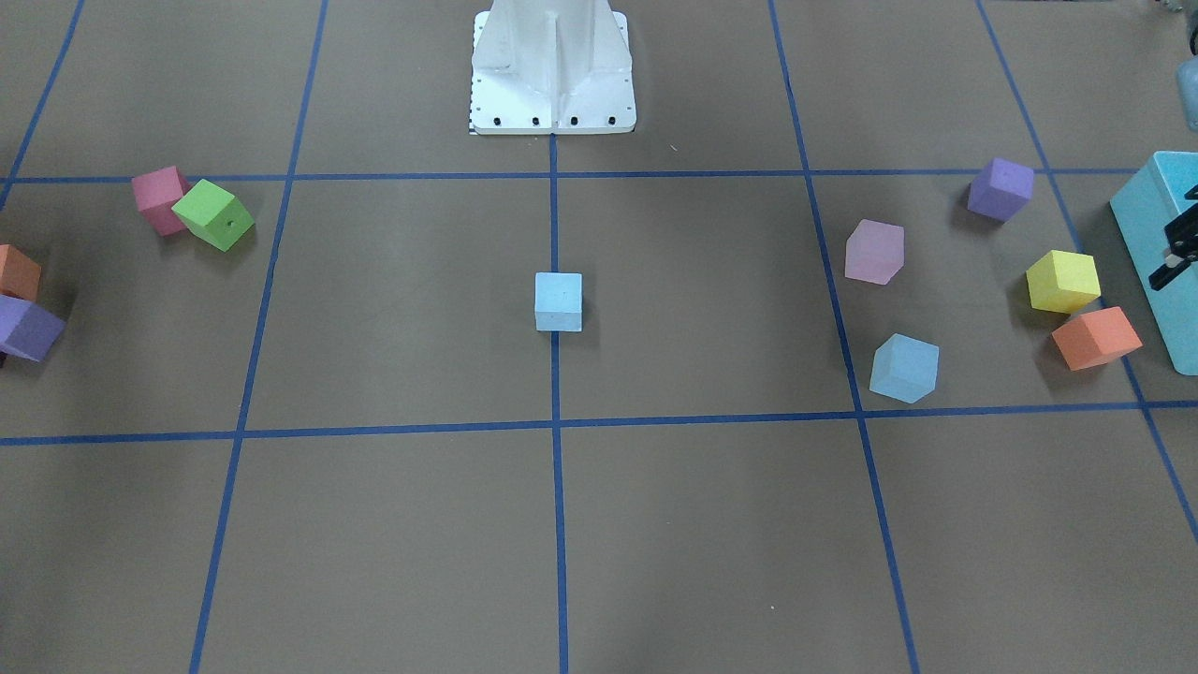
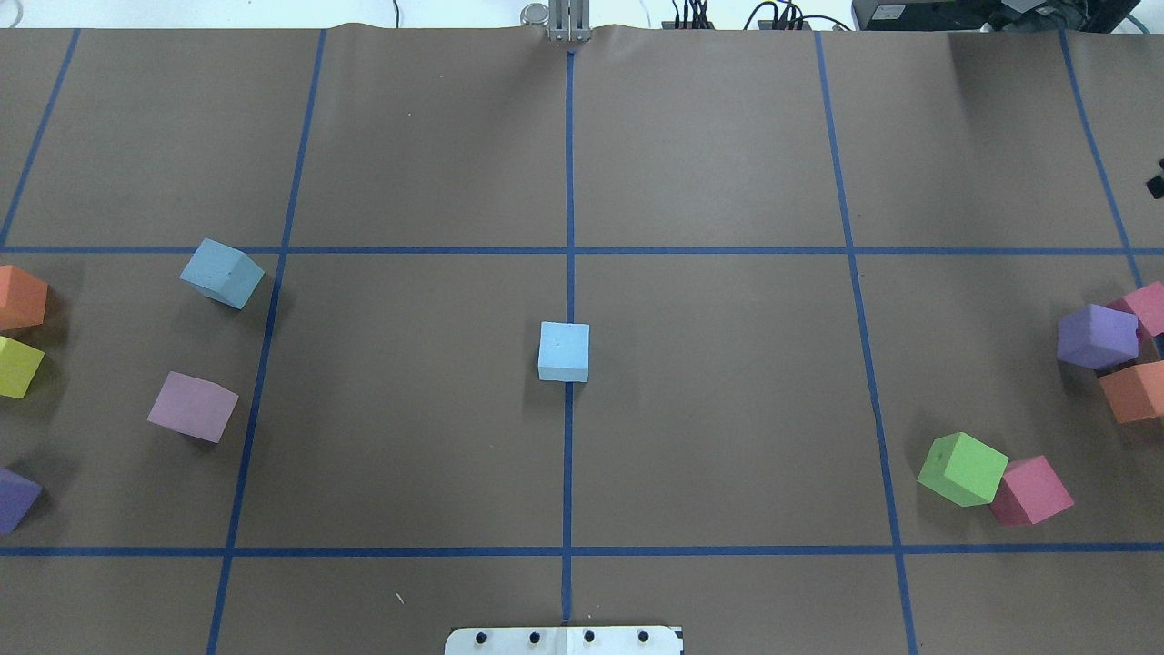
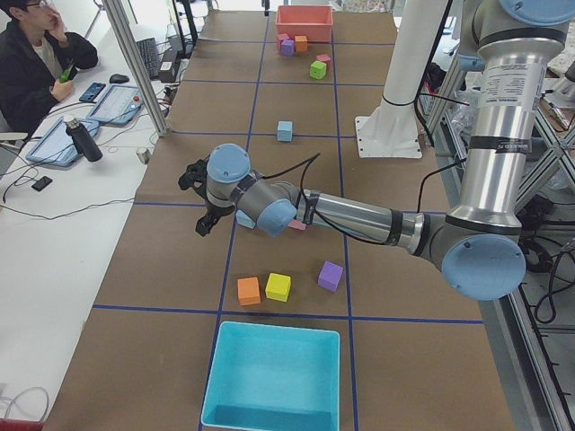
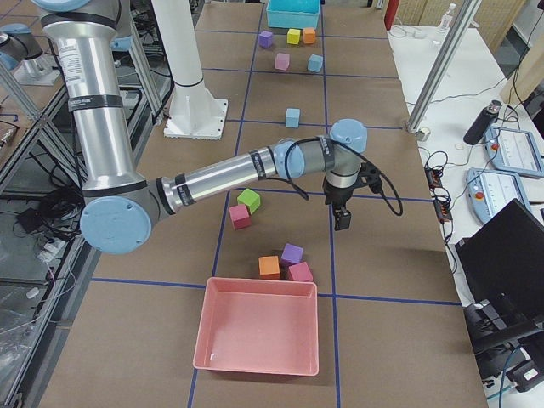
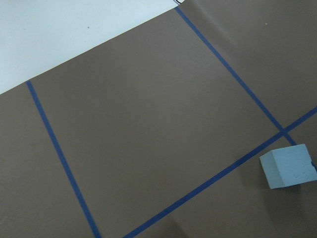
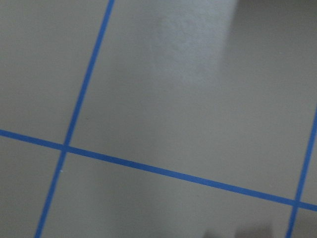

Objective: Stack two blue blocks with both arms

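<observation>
**A robotics lab, by every sign**

A long counter (image 2: 709,136) is papered brown and marked into squares with blue tape (image 2: 570,182). A white pedestal (image 3: 404,81) is bolted to it. The left arm (image 3: 359,215) and right arm (image 4: 229,174), silver industrial tubes, reach across it. Foam cubes (image 2: 962,468) lie scattered, and a turquoise bin (image 3: 269,377) and a pink bin (image 4: 255,336) sit at the ends. Alongside, a person (image 3: 36,54) sits at a white desk (image 3: 54,251) with tablets (image 3: 112,103). Aluminium posts (image 3: 135,63) and loose cables (image 4: 42,212) stand around it.
</observation>
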Controlling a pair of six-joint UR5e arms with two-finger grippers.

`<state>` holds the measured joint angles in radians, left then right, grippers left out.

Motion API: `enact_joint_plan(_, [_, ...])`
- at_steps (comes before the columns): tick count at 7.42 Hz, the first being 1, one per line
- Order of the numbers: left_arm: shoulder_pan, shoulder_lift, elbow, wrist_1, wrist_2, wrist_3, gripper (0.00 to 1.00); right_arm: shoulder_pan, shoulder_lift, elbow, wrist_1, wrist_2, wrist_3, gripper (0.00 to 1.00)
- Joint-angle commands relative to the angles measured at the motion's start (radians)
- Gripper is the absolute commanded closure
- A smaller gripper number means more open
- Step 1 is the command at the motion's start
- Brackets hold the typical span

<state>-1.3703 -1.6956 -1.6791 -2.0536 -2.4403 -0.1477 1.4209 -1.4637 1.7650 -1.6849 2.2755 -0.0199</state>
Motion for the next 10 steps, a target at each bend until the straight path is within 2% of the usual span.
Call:
enact_joint_plan(1, [0.188,-0.056,-0.008,0.001,0.038,-0.229,0.02,0.099,-0.166,-0.004,0.008,-0.013,-0.203,0.0])
enact_joint_plan(2, [0.273,-0.058,-0.008,0.001,0.17,-0.272,0.02,0.12,-0.228,0.001,0.017,-0.028,-0.215,0.0])
enact_joint_plan(3, [0.342,-0.059,-0.002,-0.003,0.264,-0.315,0.02,0.139,-0.234,-0.002,0.028,-0.031,-0.219,0.0])
enact_joint_plan(4, [0.39,-0.061,0.01,-0.002,0.274,-0.376,0.02,0.141,-0.238,-0.004,0.03,-0.031,-0.219,0.0])
enact_joint_plan(10, [0.415,-0.133,0.128,-0.002,0.305,-0.391,0.02,0.141,-0.241,-0.013,0.03,-0.034,-0.218,0.0])
